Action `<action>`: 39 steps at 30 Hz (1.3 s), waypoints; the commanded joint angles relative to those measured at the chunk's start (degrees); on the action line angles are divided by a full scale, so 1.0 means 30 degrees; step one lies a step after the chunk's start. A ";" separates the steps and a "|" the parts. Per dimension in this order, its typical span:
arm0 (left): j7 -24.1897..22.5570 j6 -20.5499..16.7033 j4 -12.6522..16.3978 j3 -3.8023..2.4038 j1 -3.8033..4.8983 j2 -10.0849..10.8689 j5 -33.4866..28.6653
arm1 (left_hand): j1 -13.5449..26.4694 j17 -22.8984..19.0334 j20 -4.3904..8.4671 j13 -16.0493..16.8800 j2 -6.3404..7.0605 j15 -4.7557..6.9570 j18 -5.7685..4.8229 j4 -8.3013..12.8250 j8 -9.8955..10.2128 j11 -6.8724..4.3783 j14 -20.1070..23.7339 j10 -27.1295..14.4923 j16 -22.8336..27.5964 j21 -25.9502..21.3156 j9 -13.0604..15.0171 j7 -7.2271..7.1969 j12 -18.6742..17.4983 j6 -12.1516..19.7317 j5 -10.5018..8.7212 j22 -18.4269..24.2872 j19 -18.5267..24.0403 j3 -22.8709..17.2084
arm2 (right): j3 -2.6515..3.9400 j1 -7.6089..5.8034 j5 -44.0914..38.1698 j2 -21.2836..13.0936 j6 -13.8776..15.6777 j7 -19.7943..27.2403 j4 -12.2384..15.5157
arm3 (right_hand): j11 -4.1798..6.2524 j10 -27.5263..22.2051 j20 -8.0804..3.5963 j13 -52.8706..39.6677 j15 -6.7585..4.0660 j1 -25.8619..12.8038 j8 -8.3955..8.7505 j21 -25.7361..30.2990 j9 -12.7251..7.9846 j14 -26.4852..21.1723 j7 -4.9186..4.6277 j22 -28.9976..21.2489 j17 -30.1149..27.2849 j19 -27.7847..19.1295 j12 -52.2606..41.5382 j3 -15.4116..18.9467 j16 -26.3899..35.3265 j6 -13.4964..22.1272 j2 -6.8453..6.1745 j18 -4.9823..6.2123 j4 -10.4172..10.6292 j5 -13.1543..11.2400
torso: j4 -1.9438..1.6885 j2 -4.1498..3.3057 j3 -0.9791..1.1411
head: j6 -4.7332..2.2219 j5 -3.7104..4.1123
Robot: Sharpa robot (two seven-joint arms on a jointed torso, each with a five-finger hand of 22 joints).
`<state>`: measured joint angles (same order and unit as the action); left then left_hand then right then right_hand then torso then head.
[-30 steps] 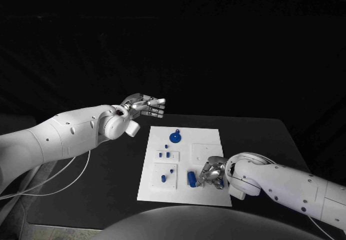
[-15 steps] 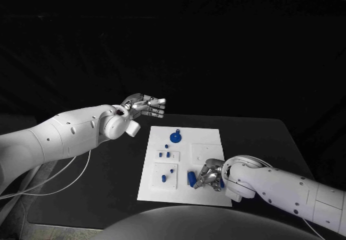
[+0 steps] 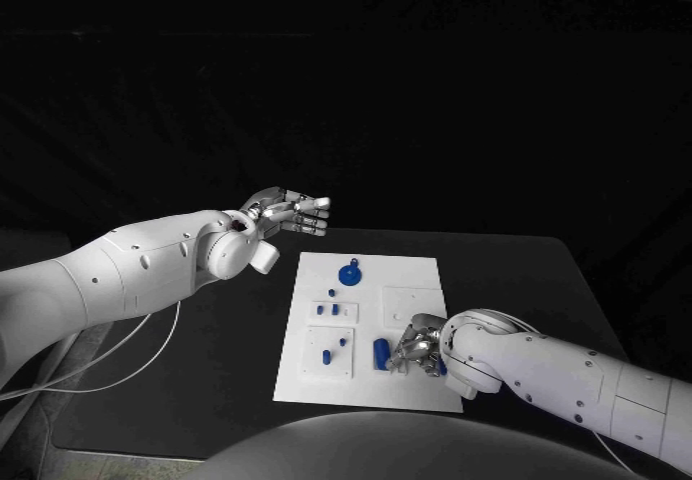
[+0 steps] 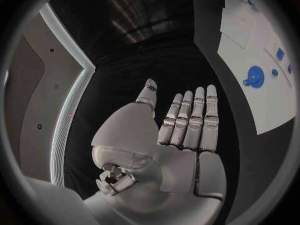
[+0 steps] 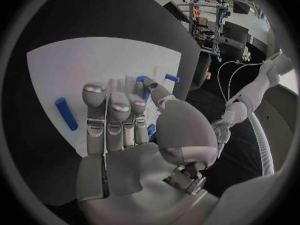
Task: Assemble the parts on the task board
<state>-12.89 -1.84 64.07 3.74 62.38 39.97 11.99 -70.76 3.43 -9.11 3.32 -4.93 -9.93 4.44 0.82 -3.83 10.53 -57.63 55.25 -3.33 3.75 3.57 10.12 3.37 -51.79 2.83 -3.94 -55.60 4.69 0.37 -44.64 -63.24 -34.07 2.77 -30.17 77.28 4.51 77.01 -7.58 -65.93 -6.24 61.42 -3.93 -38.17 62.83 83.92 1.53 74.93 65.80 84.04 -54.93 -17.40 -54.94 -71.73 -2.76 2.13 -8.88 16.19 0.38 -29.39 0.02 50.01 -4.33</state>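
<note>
White task board (image 3: 411,280) carries blue parts (image 3: 351,272); right hand (image 3: 417,350) hovers closed, left hand (image 3: 293,213) flat, empty.

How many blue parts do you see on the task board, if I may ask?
8: round part, far end; small one nearer; middle pair; near pair; cylinder and another part beside the right hand, which may hide more.

Dim scene, black bkgd w/ no detail in head view. White rectangular task board (image 3: 368,330) and glossy white arms are the brightest areas. Wrist views: heavy fisheye bending, dark vignette at rim; soft highlights on silver metal left hand (image 4: 178,135) and silver metal right hand (image 5: 134,135).
</note>
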 commanded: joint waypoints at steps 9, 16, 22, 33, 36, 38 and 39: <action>-0.0350 0.0003 0.0001 -0.0014 0.0012 -0.0084 -0.0003 | 0.0020 0.0030 -0.0010 0.0010 -0.0093 0.0001 0.0137 -0.0060 0.0061 -0.0064 0.0053 0.0009 -0.0085 0.0028 0.0011 -0.0072 0.0024 -0.0255 -0.0055 0.0026 0.0107 0.0016 | 0.0001 0.0022 0.0099 0.0462 0.0206 -0.0238 -0.0553 | 0.0053 0.0304 -0.0131 -0.0319 -0.0165 -0.0430 0.0077 -0.0197 0.0511 0.0049 0.0154 0.1535 -0.0143 0.0210 -0.0475 0.0418 -0.0152 -0.0057 0.0295 -0.0201 0.0432 -0.0249 | -0.0002 -0.0021 -0.0010 | -0.0003 0.0073; -0.0347 0.0003 -0.0022 -0.0012 0.0011 -0.0117 -0.0016 | -0.0003 0.0029 -0.0009 0.0009 -0.0095 0.0003 0.0135 -0.0048 0.0061 -0.0064 0.0050 0.0012 -0.0082 0.0026 0.0012 -0.0074 0.0022 -0.0276 -0.0055 0.0027 0.0104 0.0009 | 0.0001 0.0022 0.0380 0.0519 -0.1120 -0.0393 -0.0549 | 0.0053 0.0282 -0.0122 -0.0315 -0.0160 -0.0422 0.0080 -0.0158 0.0505 0.0031 0.0152 0.1529 -0.0196 0.0190 -0.0441 0.0444 -0.0137 -0.0036 0.0236 -0.0207 0.0364 -0.0139 | -0.0007 -0.0025 0.0002 | -0.0003 0.0069; -0.0354 -0.0001 -0.0024 -0.0012 0.0011 -0.0126 0.0126 | -0.0045 0.0029 -0.0010 0.0009 -0.0147 -0.0001 0.0132 -0.0040 0.0067 -0.0065 0.0054 0.0009 -0.0084 0.0024 0.0008 -0.0074 0.0023 -0.0258 -0.0054 0.0028 0.0105 -0.0028 | -0.0010 0.0040 0.0544 0.0636 -0.1918 -0.0367 -0.0649 | 0.0020 0.0184 -0.0116 -0.0234 -0.0150 -0.0184 0.0084 -0.0008 0.0026 -0.0001 0.0104 0.1500 -0.0312 0.0127 -0.0269 0.0361 -0.0076 -0.0003 0.0168 -0.0199 -0.0542 -0.0116 | 0.0007 0.0000 0.0008 | -0.0003 0.0067; -0.0236 0.0153 0.0270 -0.0012 0.0010 -0.0086 0.0169 | -0.0044 0.0028 -0.0014 0.0009 -0.0144 0.0000 0.0135 -0.0030 0.0070 -0.0057 0.0067 0.0003 -0.0080 0.0023 0.0006 -0.0066 0.0023 -0.0206 -0.0053 0.0028 0.0107 -0.0033 | -0.0101 0.0232 0.0386 0.0965 -0.1667 -0.0273 -0.0937 | 0.0024 0.0298 -0.0101 -0.0332 -0.0136 -0.0273 0.0075 -0.0260 -0.0146 0.0022 0.0113 0.1549 -0.0244 0.0185 -0.0416 0.0441 -0.0240 -0.0113 0.0328 -0.0182 -0.0845 -0.0215 | 0.0003 0.0015 -0.0021 | -0.0003 0.0077; -0.0219 0.0147 0.0276 -0.0012 0.0010 -0.0059 0.0170 | -0.0044 0.0028 -0.0014 0.0009 -0.0144 0.0000 0.0135 -0.0030 0.0070 -0.0057 0.0067 0.0003 -0.0080 0.0023 0.0006 -0.0066 0.0023 -0.0206 -0.0053 0.0028 0.0107 -0.0033 | -0.0105 0.0246 0.0377 0.0937 -0.1586 -0.0273 -0.0962 | 0.0036 0.0319 -0.0100 -0.0354 -0.0137 -0.0362 0.0076 -0.0294 -0.0093 0.0023 0.0137 0.1549 -0.0239 0.0187 -0.0442 0.0664 -0.0282 -0.0146 0.0399 -0.0176 -0.0699 -0.0518 | 0.0005 0.0011 -0.0027 | -0.0003 0.0034; -0.0204 0.0124 0.0276 -0.0012 0.0010 -0.0041 0.0171 | -0.0044 0.0028 -0.0014 0.0009 -0.0144 0.0000 0.0135 -0.0030 0.0070 -0.0057 0.0067 0.0003 -0.0080 0.0023 0.0006 -0.0066 0.0023 -0.0206 -0.0053 0.0028 0.0107 -0.0033 | -0.0106 0.0251 0.0374 0.0906 -0.1609 -0.0271 -0.0966 | 0.0039 0.0330 -0.0101 -0.0361 -0.0141 -0.0339 0.0079 -0.0324 -0.0063 0.0008 0.0135 0.1554 -0.0251 0.0192 -0.0449 0.0752 -0.0278 -0.0151 0.0415 -0.0178 -0.0654 -0.0521 | -0.0007 0.0021 -0.0018 | -0.0003 0.0000; -0.0199 0.0110 0.0284 -0.0012 0.0010 -0.0033 0.0171 | -0.0044 0.0028 -0.0014 0.0009 -0.0144 0.0000 0.0135 -0.0030 0.0070 -0.0057 0.0067 0.0003 -0.0080 0.0023 0.0006 -0.0066 0.0023 -0.0206 -0.0053 0.0028 0.0107 -0.0033 | -0.0107 0.0253 0.0374 0.0895 -0.1638 -0.0267 -0.0967 | 0.0036 0.0326 -0.0101 -0.0366 -0.0140 -0.0358 0.0077 -0.0343 -0.0054 0.0016 0.0133 0.1557 -0.0251 0.0191 -0.0453 0.0792 -0.0290 -0.0153 0.0425 -0.0179 -0.0615 -0.0539 | -0.0007 0.0015 -0.0009 | -0.0003 -0.0004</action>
<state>-12.99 -1.93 64.78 3.73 62.38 39.87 12.17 -70.76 3.43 -9.11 3.32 -4.93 -9.93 4.44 0.82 -3.83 10.53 -57.63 55.25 -3.33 3.75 3.57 9.92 3.37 -52.40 2.83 -3.94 -55.60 4.69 0.06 -43.95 -62.13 -31.37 -1.40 -31.06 74.40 4.61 77.72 -7.56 -66.96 -6.41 60.48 -3.95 -38.94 62.62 84.10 1.71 74.92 65.00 84.03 -56.09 -15.35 -55.59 -71.93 -1.81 2.14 -10.82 14.82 0.37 -29.34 -0.04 50.01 -4.25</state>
